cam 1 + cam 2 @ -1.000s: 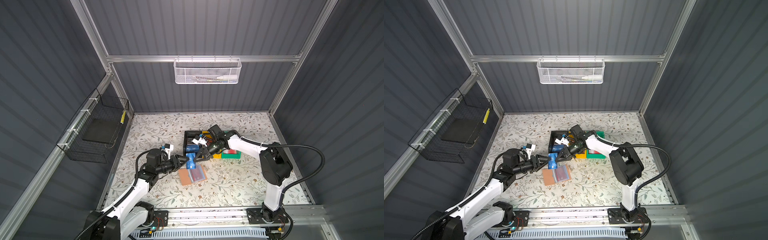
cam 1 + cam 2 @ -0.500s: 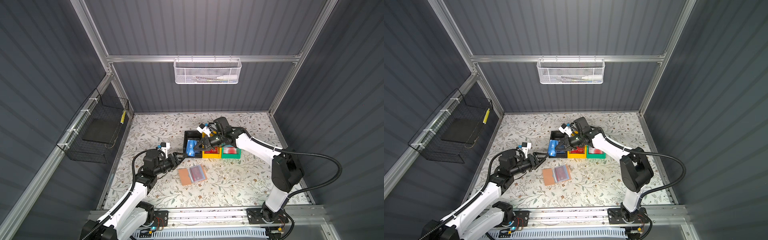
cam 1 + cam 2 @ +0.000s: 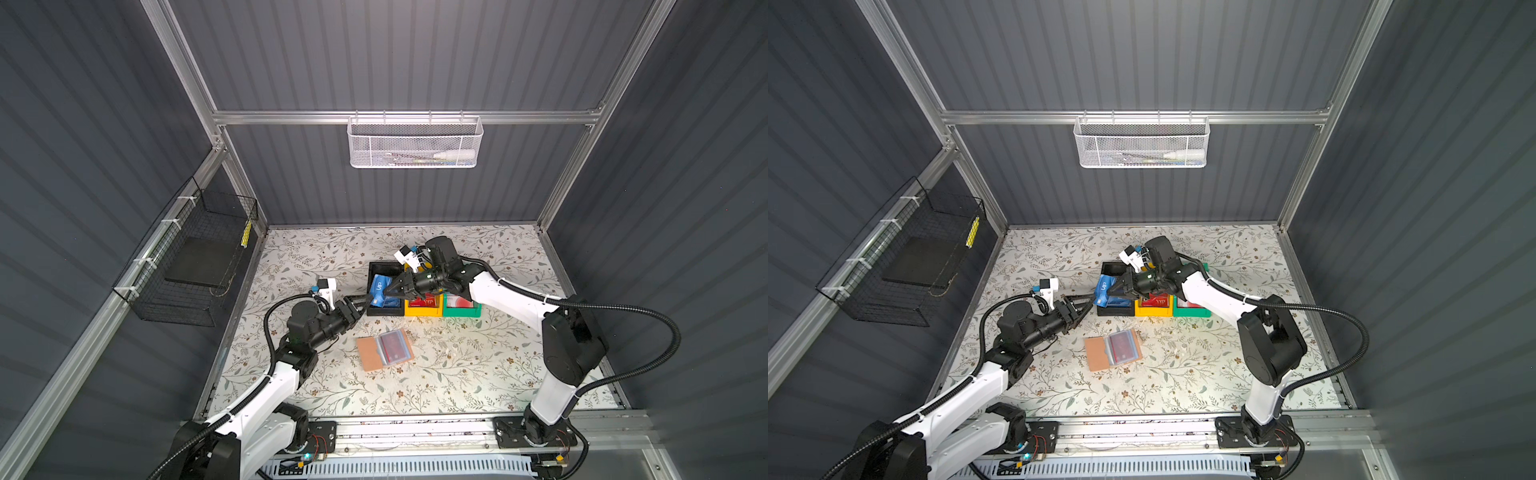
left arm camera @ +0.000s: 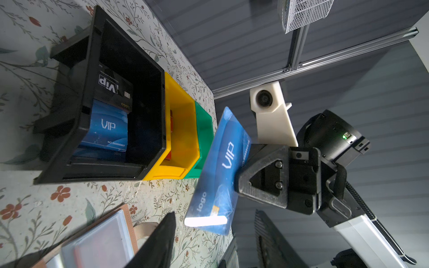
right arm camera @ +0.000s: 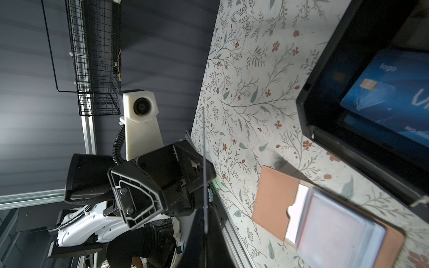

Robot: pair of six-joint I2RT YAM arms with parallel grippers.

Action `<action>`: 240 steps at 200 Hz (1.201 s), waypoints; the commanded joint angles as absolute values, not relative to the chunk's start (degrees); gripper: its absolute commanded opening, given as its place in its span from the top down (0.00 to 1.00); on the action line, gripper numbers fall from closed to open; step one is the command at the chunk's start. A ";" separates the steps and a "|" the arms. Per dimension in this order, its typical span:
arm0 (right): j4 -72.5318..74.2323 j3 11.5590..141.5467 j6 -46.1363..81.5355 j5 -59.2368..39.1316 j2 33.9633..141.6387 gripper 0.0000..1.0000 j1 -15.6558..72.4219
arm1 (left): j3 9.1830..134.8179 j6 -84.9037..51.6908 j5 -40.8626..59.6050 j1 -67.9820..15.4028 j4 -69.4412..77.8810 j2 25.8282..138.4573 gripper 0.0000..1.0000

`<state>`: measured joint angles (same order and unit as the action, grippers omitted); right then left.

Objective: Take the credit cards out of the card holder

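At centre frame in a top view, my right claw (image 3: 395,288) is clenched on one long edge of a blue card (image 4: 220,167). It is held off the table, probably for dropping into the black bin (image 4: 92,172), where another blue one lies. My left claw (image 3: 365,301) is released and empty. The card holder (image 3: 368,353) lies open at lower centre with a red card (image 3: 392,347) in its sleeve. Legible: "VIP", "logo".

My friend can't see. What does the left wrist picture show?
Jaws on the right arm pinch a blue card in the air beside a row of bins. The black bin holds more cards; the tan card holder lies open nearby.
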<state>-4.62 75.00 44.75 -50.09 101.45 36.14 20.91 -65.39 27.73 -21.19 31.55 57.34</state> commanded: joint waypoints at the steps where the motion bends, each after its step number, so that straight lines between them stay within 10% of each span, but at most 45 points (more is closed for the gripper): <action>1: -1.77 74.67 46.27 -49.65 101.23 1.00 36.65 | 20.60 -66.05 26.49 -22.22 35.46 58.77 0.44; 174: 0.43 73.51 47.53 -51.59 101.78 1.00 37.27 | 21.62 -65.48 26.46 -22.59 36.26 61.91 1.00; 216: 1.58 72.89 47.96 -52.39 101.80 1.00 37.26 | 22.15 -64.56 26.64 -22.59 34.28 61.70 1.00; 240: 1.07 72.86 47.72 -53.02 101.80 0.80 36.87 | 22.83 -63.75 26.88 -22.50 32.18 60.96 1.00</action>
